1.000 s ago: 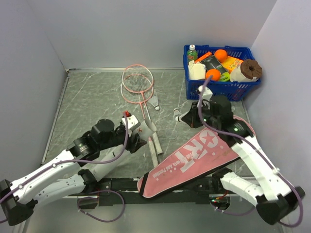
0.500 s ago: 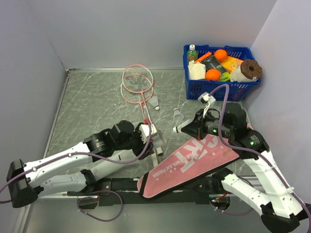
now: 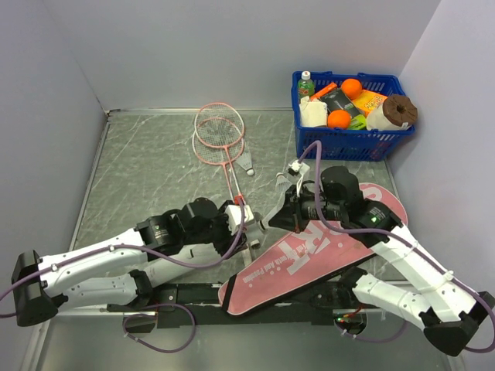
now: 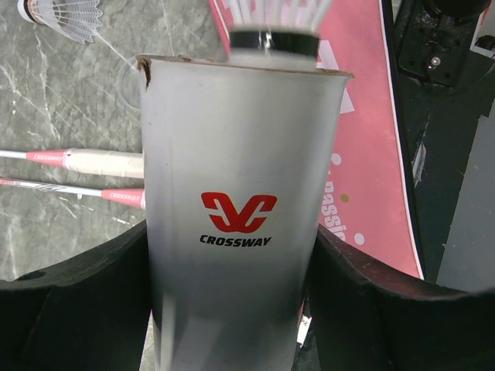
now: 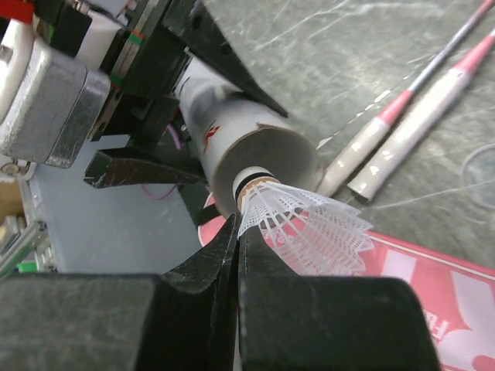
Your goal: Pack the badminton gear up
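The left end effector (image 4: 232, 255), spread wide, grips the white tube (image 4: 240, 139); the right end effector (image 5: 236, 241) pinches a shuttlecock (image 5: 309, 224) at its mouth. The rackets (image 3: 219, 133) and pink bag (image 3: 309, 261) lie close by.

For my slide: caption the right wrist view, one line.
Right gripper, shut on the white shuttlecock, holds its cork at the mouth of the white tube gripped by the left gripper.

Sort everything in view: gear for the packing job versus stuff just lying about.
For the job: two pink rackets, white tube, shuttlecock at the tube's mouth, loose shuttlecock beside the rackets, pink bag.

Lying about: blue basket holding oranges, bottle and other groceries.
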Robot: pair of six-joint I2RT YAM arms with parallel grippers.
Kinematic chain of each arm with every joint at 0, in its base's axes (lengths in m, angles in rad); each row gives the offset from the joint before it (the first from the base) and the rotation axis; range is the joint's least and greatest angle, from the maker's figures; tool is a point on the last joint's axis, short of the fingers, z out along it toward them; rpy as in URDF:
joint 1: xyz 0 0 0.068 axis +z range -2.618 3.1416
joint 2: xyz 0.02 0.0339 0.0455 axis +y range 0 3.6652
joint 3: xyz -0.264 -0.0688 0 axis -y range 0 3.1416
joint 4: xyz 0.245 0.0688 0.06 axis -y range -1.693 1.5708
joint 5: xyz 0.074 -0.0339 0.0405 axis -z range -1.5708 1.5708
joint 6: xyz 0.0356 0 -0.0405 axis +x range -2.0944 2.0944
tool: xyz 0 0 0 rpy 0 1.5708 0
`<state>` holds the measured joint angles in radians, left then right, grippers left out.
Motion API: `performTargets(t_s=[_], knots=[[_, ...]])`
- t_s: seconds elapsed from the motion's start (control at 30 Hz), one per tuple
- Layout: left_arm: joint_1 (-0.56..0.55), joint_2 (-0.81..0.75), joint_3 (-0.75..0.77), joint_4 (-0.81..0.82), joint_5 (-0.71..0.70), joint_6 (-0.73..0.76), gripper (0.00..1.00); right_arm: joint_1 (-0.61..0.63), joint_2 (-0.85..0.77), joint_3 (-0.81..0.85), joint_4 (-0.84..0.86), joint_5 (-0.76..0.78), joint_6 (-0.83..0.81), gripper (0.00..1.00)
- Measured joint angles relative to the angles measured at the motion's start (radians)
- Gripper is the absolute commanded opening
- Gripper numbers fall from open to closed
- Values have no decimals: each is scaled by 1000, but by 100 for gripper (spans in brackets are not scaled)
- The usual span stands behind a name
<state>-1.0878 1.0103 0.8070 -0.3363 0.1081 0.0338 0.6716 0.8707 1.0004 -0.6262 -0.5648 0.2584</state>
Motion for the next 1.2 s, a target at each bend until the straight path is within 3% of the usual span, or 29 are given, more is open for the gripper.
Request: performTargets(t_s=[0.23, 0.63, 0.77, 0.8, 0.9, 1.2], knots=[[-2, -36, -30, 32, 3, 0, 1, 64, 20, -82, 110, -28, 55, 0], [-7, -100, -68, 47, 45, 3, 1, 144, 161, -211, 459, -102, 217, 0], [-6, -119, -72, 33, 48, 8, 1, 155, 201, -235, 558, -137, 271, 19], [-4, -125, -74, 31, 47, 10, 1, 155, 203, -240, 575, -141, 277, 30], [-3, -137, -79, 15, 41, 19, 1, 155, 192, -241, 575, -129, 279, 42], [-7, -140, -82, 37, 61, 15, 1, 164, 61, -187, 365, 31, 197, 61]])
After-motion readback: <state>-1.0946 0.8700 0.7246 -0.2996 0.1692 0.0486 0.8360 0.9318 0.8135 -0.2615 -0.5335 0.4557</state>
